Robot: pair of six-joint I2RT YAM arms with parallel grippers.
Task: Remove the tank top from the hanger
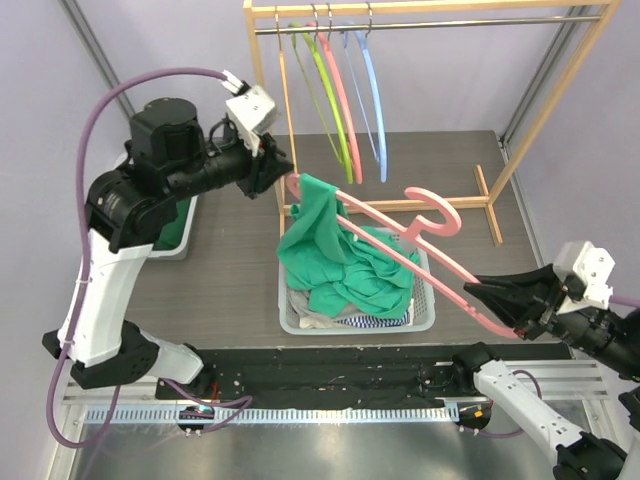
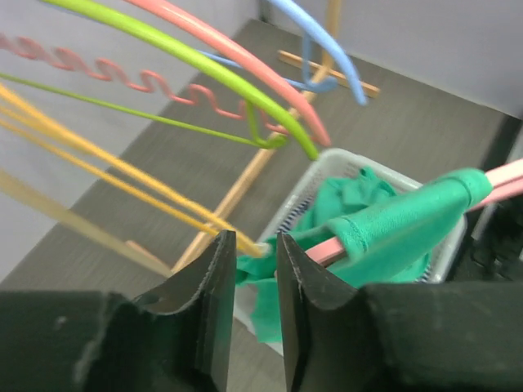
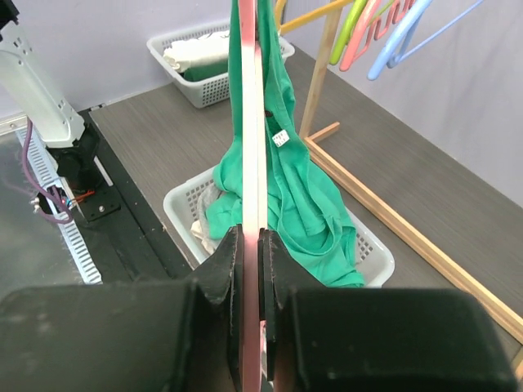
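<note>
A green tank top (image 1: 330,250) hangs from the far end of a pink hanger (image 1: 400,235) and drapes down into a white basket (image 1: 425,312). My right gripper (image 1: 480,290) is shut on the hanger's near end and holds it slanted above the basket; the right wrist view shows the pads (image 3: 231,245) clamped on the pink bar (image 3: 251,122). My left gripper (image 1: 285,178) is at the hanger's far tip, beside the fabric. In the left wrist view its jaws (image 2: 255,238) stand a narrow gap apart, with the green strap (image 2: 392,220) wrapped round the pink bar (image 2: 507,175) just past them.
A wooden clothes rack (image 1: 430,8) with orange, green, pink and blue hangers (image 1: 340,100) stands behind the basket, with its base rail (image 1: 490,200) on the table. A second basket of clothes (image 1: 175,235) sits at the left. The basket under the hanger holds other clothes.
</note>
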